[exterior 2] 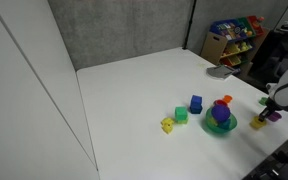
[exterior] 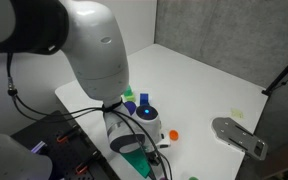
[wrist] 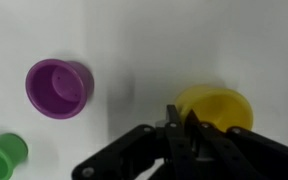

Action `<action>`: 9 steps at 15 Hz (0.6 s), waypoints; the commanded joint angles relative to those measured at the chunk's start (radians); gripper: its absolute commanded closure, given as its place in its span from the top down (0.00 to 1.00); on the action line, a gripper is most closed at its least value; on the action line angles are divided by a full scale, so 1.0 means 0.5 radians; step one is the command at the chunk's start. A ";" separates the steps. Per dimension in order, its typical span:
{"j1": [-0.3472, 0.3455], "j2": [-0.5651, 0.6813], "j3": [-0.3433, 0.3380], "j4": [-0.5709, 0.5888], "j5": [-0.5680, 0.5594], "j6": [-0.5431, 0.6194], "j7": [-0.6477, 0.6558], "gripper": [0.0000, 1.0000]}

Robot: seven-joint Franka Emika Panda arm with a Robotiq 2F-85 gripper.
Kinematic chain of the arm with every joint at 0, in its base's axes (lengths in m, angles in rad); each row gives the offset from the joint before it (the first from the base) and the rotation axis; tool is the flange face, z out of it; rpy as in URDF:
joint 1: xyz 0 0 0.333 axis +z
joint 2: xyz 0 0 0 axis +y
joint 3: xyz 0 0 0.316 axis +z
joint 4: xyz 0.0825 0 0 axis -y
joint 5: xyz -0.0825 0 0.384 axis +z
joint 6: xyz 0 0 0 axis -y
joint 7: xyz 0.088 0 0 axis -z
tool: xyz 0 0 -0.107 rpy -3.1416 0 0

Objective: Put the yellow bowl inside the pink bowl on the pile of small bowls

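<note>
In the wrist view the yellow bowl (wrist: pixel 222 106) lies on the white table, just beyond my gripper (wrist: pixel 181 120). The two dark fingers are close together, pinching the bowl's near rim. In an exterior view the gripper (exterior 2: pixel 280 101) hangs at the table's right edge, over the yellow bowl (exterior 2: pixel 256 123). The pile of small bowls (exterior 2: pixel 221 124) is a teal bowl stacked with purple and blue pieces. The small pink bowl (exterior 2: pixel 226 100) sits on top of it. The pile is to the left of the gripper. In the other exterior view the arm hides most of it.
A purple cup (wrist: pixel 56 86) and a green cup (wrist: pixel 4 157) stand left of the yellow bowl. Blue (exterior 2: pixel 196 103), green (exterior 2: pixel 181 115) and yellow (exterior 2: pixel 168 125) pieces lie left of the pile. A grey metal plate (exterior: pixel 239 136) lies on the table, and a toy shelf (exterior 2: pixel 232 40) stands behind it.
</note>
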 commanded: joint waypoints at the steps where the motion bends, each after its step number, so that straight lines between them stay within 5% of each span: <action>1: 0.068 -0.183 0.008 -0.036 -0.036 -0.075 0.143 0.05; 9: 0.241 -0.438 0.102 0.110 0.077 -0.368 0.425 0.04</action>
